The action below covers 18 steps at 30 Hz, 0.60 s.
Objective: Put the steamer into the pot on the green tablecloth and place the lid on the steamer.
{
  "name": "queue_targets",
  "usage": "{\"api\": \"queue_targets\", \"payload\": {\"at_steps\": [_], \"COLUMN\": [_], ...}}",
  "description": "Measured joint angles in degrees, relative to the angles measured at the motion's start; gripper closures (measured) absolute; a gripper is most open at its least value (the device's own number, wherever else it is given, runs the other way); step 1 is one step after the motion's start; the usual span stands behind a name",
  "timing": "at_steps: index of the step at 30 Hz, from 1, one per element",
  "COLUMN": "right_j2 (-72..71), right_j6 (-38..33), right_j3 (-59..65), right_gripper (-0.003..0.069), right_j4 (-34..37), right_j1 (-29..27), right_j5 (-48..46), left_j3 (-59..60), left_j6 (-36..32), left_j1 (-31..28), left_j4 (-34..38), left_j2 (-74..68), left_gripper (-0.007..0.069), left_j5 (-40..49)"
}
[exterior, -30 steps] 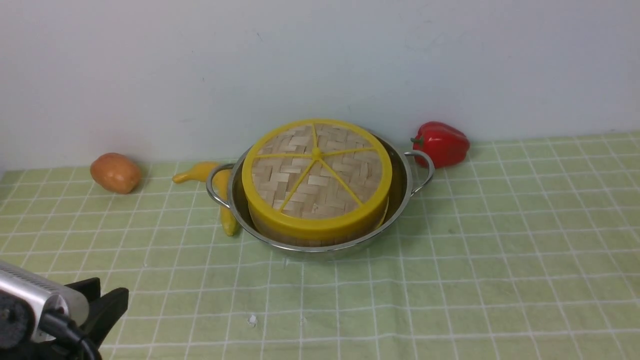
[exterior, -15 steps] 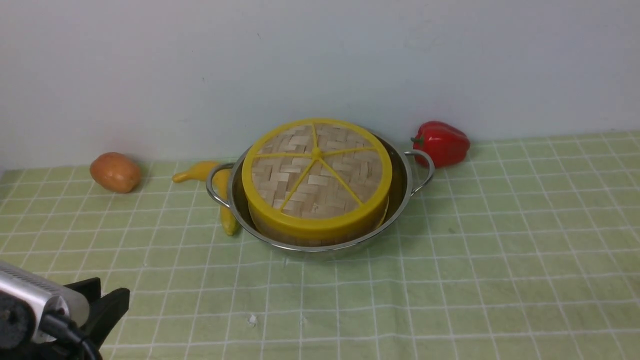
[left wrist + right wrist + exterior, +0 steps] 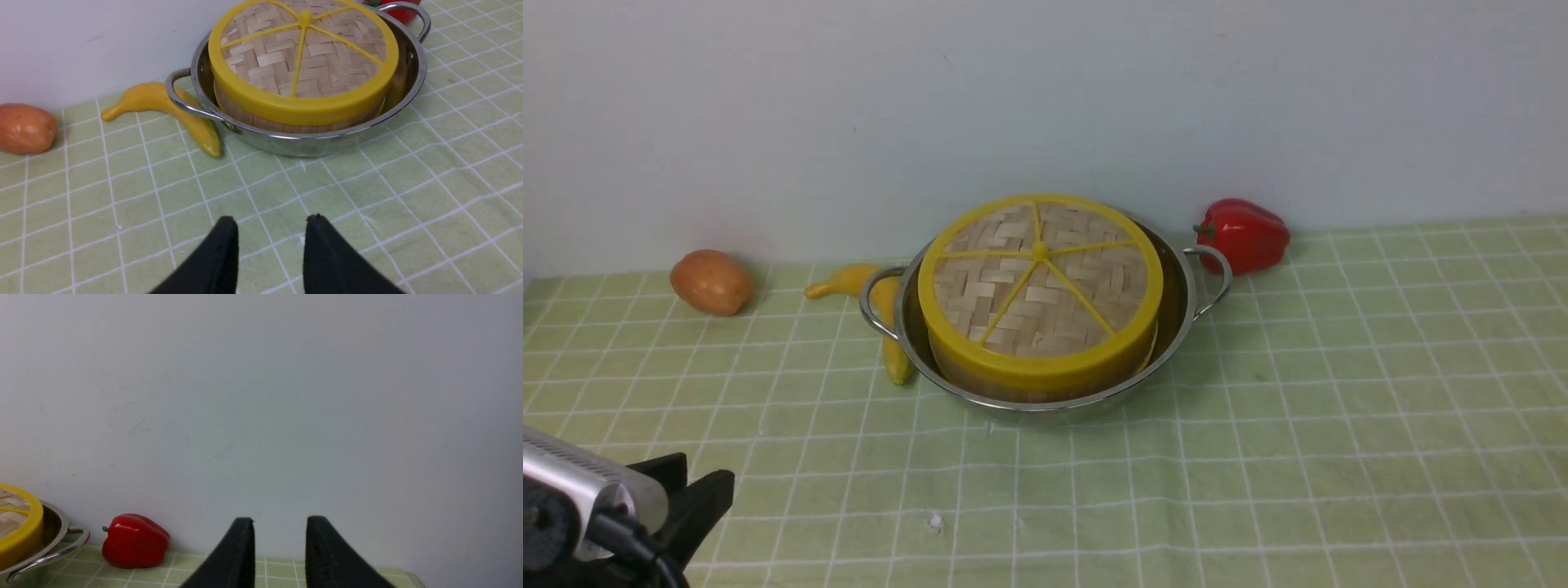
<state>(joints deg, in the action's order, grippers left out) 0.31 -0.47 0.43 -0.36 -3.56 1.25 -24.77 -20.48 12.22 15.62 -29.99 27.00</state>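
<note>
Sitting inside the pot [image 3: 1045, 359] on the green tablecloth [image 3: 1258, 457], the steamer [image 3: 980, 371] showing only as a band of bamboo wall under the lid [image 3: 1039, 287], resting flat and centred on top; looking finished, nothing apparently left but parking. Left gripper [image 3: 271, 228] hanging well above the cloth with fingers parted, grasping nothing; right gripper [image 3: 280, 528] likewise parted and empty, pointing at the wall, well apart from the pot

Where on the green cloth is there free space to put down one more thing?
The pale green checked tablecloth is bare right of the shiny steel pot and in front of it. Crowded: the back left, where the yellow banana touches the pot near the brown potato; the red pepper behind.
</note>
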Motion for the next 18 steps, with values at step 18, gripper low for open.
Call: {"api": "queue_targets", "payload": {"at_steps": [18], "right_j2": [0.0], "right_j6": [0.0], "right_j3": [0.1], "right_gripper": [0.0419], "right_j4": [0.0], "right_j1": [0.1], "right_j5": [0.0], "left_j3": [20.5], "left_j6": [-3.7], "left_j1": [-16.8], "left_j4": [-8.5], "left_j2": [29.6], "left_gripper": [0.0382], "left_j5": [-3.5]}}
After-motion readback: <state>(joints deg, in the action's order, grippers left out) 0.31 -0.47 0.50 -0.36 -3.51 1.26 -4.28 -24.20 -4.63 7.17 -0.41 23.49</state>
